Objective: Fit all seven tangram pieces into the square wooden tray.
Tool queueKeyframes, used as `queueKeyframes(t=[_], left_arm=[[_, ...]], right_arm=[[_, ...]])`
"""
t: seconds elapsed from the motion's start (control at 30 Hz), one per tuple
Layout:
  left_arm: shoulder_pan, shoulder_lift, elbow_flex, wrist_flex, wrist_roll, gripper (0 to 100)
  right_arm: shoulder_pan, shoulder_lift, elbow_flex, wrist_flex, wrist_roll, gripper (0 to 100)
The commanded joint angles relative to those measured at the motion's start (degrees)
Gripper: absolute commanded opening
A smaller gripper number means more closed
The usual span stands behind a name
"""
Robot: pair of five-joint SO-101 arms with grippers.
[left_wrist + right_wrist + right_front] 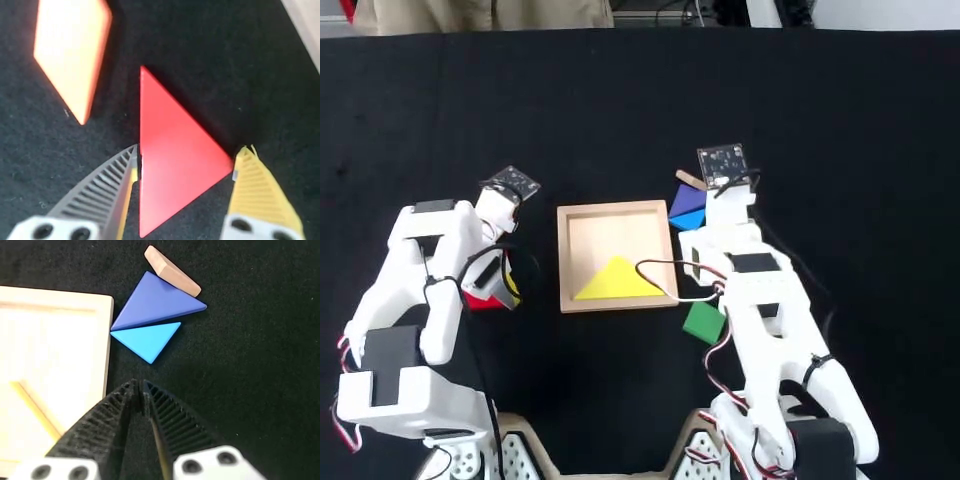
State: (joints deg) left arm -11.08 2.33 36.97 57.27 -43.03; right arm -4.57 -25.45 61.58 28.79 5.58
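Red triangle (170, 165) within widely parted left gripper (190, 149)

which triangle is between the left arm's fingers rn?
The red triangle: it lies between the left gripper's open fingers. The yellow triangle is in the tray; the dark blue triangle and light blue triangle lie beside it.

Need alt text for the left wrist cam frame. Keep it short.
The open left pincer straddles a red triangle lying flat on the black table cloth, with a fingertip close to the piece on either side. An orange parallelogram lies flat beyond it, apart from the triangle.
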Motion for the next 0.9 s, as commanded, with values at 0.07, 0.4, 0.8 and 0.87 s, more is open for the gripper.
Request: queueKeyframes(t=[0.07,0.4,0.8,0.87], left_arm=[[1.27,-7.47,-2.95,5.19,2.99,27],[10.68,-23.82,-3.91,15.38,23.47,27],[26.07,-24.26,-5.76,0.35,54.86,27],[26.07,-23.03,-5.85,-2.81,58.73,27]], right_arm=[[-0.97,0.57,-0.4,-1.14,0.09,1.1],[-0.97,0.57,-0.4,-1.14,0.09,1.1],[2.73,0.13,-0.75,-1.14,-0.44,1.1],[3.96,0.13,-0.84,-1.14,-0.53,1.1]])
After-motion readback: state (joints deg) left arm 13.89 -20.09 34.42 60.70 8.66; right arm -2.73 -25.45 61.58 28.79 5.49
